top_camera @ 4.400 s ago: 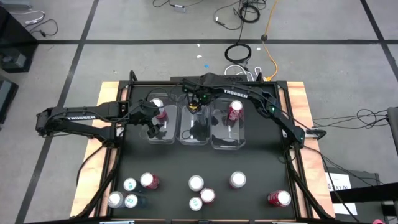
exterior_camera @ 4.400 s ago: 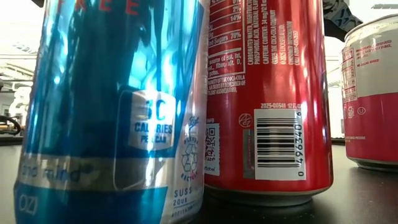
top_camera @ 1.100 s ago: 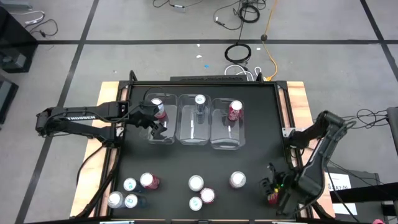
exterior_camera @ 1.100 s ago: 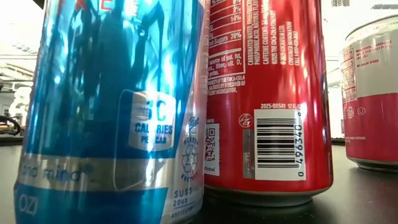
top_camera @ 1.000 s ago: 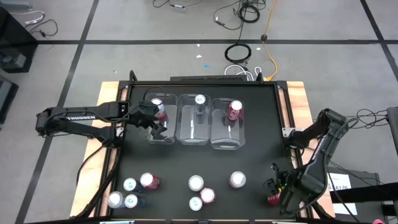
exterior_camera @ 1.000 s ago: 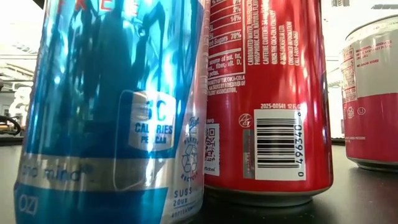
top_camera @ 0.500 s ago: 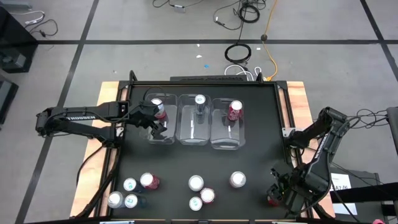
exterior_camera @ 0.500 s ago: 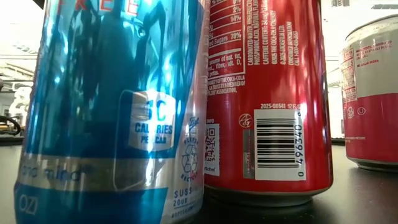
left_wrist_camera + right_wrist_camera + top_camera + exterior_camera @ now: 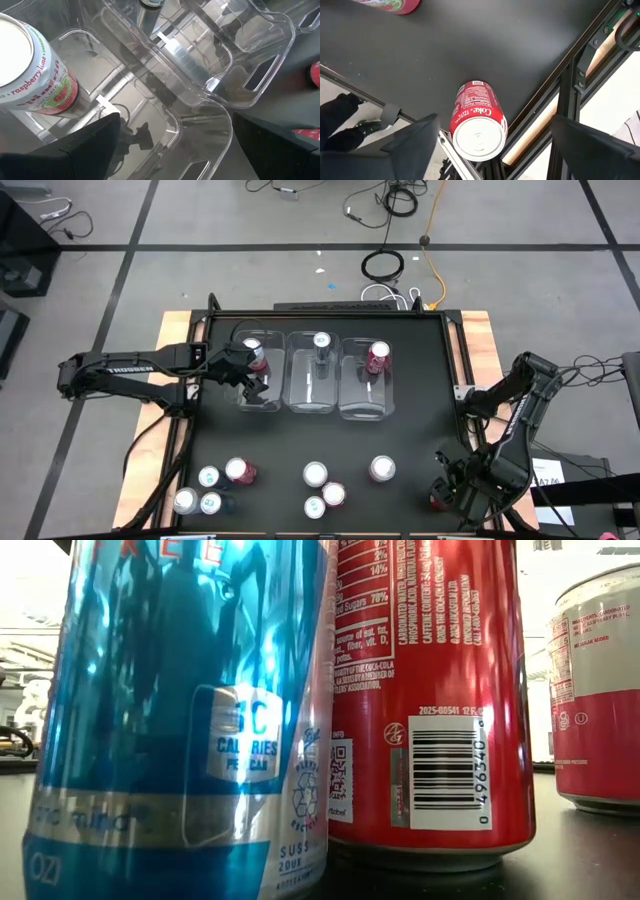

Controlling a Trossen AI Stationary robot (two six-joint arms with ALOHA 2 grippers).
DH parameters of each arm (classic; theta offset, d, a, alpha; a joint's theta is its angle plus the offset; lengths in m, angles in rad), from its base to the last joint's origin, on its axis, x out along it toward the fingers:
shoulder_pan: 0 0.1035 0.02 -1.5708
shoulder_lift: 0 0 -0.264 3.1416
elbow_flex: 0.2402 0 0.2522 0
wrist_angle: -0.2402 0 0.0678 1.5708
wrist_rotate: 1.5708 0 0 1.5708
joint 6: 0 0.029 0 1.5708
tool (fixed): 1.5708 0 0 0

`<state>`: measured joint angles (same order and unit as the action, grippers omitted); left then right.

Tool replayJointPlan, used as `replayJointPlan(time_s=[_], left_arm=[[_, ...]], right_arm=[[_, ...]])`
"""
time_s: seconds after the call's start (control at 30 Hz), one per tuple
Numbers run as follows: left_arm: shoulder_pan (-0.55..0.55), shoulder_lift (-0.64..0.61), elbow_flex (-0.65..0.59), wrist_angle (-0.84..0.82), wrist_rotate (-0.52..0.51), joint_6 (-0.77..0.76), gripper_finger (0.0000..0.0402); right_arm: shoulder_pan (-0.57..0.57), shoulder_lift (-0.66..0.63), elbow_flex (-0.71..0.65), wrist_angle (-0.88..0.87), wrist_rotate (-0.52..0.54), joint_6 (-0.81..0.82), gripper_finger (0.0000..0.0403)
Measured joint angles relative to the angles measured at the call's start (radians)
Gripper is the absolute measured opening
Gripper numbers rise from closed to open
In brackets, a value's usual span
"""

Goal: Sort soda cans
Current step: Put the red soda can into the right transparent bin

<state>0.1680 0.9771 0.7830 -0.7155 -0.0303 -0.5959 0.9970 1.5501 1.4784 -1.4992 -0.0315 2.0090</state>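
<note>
In the high view we see the black table (image 9: 400,430) with three clear bins (image 9: 313,385) in a row across the upper middle of the frame. The left one holds a pinkish can (image 9: 252,350), the middle one a silver-topped can (image 9: 321,340), the right one a red can (image 9: 377,357). The left gripper (image 9: 252,383) hangs over the left bin, its fingers spread open and empty. Along the lower edge stand more soda cans (image 9: 318,488) in loose groups at lower left and lower centre. At the lower right corner the right gripper (image 9: 445,498) sits over a red can (image 9: 437,500) (mostly hidden under the arm).

In the low view a blue can (image 9: 180,720) fills the left, touching a red can (image 9: 430,700) in the centre; a pink-and-white can (image 9: 598,690) stands at the right edge.

In the left wrist view the raspberry-lime can (image 9: 35,70) stands inside its bin at upper left, with the dark fingers (image 9: 80,150) wide apart.

In the right wrist view the red can (image 9: 477,122) stands upright at the table's edge between the open fingers (image 9: 405,145), which do not touch it.
</note>
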Motion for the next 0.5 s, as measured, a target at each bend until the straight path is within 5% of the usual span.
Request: replayJointPlan(time_s=[0.5], left_arm=[[0.000,0.000,0.000,0.000,0.000,0.000,0.0392]], right_arm=[[0.000,0.000,0.000,0.088,0.018,-0.073,0.0390]])
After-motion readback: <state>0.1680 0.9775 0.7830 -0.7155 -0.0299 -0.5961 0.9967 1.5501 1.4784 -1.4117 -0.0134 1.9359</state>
